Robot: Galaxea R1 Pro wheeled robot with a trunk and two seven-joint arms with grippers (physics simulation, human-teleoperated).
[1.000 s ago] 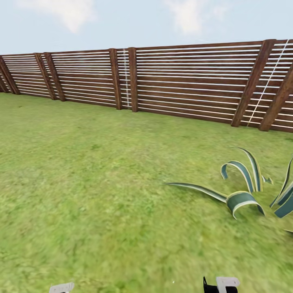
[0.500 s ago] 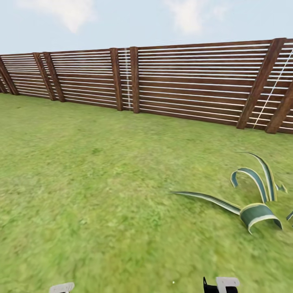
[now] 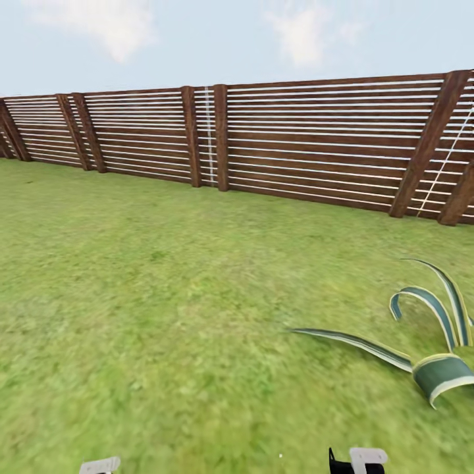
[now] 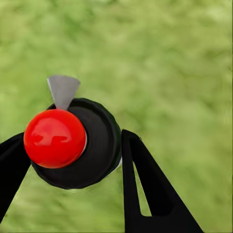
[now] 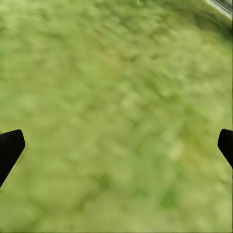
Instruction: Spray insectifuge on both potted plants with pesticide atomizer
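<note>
1. The left pincer (image 4: 73, 160) is closed on the pesticide atomizer (image 4: 77, 143). One black finger (image 4: 155, 194) presses on one side of the bottle and the other finger sits on the other side, so the bottle is squeezed between them.

2. From the left wrist view you look down on the bottle's round black top. A shiny red knob (image 4: 55, 138) sits on it, and a small grey spout (image 4: 63, 90) pokes out past the knob, away from the pincer. I think the bottle is held standing up so nothing spills and the spout is ready to aim.

3. The bottle is the only container here. I cannot see inside it, so I cannot tell how much spray it has.

4. The right pincer (image 5: 116, 145) is wide open and holds nothing. Its two black fingertips (image 5: 9, 145) are far apart, with only blurry grass between them. I think it is kept free because one pincer is enough to carry the bottle.

5. Ahead of both pincers lies the green lawn (image 3: 164, 296) of the garden, and far beyond it runs a brown slat fence (image 3: 296, 138). A striped spiky plant (image 3: 428, 355) grows from the grass ahead of the right pincer.

6. The bottle is picked up. The spraying is not yet done
</note>
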